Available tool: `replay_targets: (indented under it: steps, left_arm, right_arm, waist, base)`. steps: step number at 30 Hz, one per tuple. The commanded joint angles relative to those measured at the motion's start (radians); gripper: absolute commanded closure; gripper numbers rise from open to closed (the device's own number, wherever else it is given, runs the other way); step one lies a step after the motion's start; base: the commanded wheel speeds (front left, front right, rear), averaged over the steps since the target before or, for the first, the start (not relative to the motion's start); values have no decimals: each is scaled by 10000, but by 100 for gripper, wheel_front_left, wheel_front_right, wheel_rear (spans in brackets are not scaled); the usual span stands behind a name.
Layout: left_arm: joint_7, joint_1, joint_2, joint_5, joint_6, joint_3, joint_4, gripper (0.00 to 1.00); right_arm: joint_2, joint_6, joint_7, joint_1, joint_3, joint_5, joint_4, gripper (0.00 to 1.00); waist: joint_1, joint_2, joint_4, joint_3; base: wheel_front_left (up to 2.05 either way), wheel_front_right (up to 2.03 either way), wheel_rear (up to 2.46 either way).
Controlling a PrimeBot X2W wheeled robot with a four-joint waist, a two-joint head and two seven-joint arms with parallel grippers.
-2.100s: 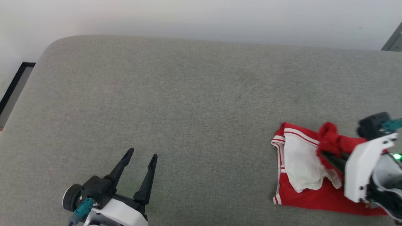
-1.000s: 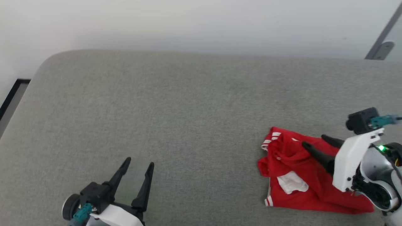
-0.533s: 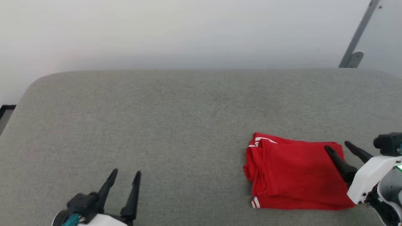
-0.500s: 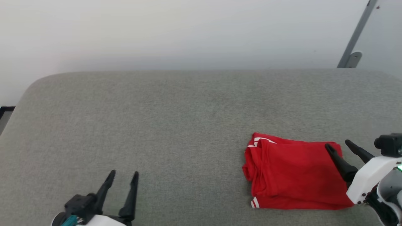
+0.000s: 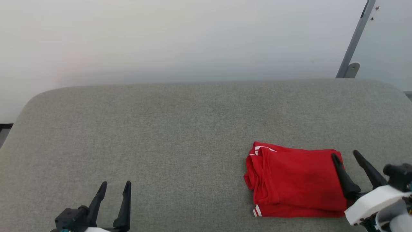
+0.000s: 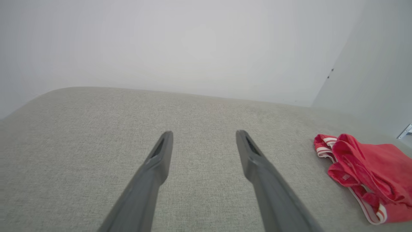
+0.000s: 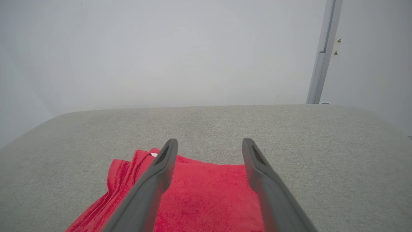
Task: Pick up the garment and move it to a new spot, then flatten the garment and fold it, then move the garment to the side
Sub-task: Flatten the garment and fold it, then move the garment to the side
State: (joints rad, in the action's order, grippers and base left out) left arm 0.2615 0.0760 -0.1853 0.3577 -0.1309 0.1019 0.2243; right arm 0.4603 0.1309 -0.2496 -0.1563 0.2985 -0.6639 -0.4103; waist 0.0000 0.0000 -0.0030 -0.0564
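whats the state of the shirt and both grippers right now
garment: folded into a compact rectangle, lying flat on the grey surface, not gripped
left gripper: open, empty, well apart from the garment
right gripper: open, empty, at the garment's right edge
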Motion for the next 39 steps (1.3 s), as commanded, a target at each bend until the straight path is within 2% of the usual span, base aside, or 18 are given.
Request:
replay_targets:
  steps: [1,14,19,30,39]
  left_arm:
    - [49,160,24,-105,8,-55,-65,0]
    - [49,685,161,-404,8,-294,-581,0]
    - [48,981,259,-501,8,-370,-924,0]
    - [49,1390,556,-675,8,-466,-1486,0]
    - [49,1173,575,-626,8,-561,-1537,0]
  right_arm:
    - [-154,-6,-108,226,-218,147,119,0]
    - [-986,-6,-144,2555,-2323,1117,2058,0]
    - [-1293,-6,342,3452,-3061,1354,2904,0]
    - [-1881,-6,1098,4159,-3700,1785,4274,0]
    - [-2237,-6,1313,4272,-3911,1935,4622,0]
  waist:
    - [0,0,33,-48]
    - [0,0,372,-222]
    - [0,0,502,-146]
    - [0,0,667,17]
    - [0,0,693,52]
  base:
    - [0,0,0]
    - [0,0,0]
    - [0,0,0]
    - [0,0,0]
    - [0,0,0]
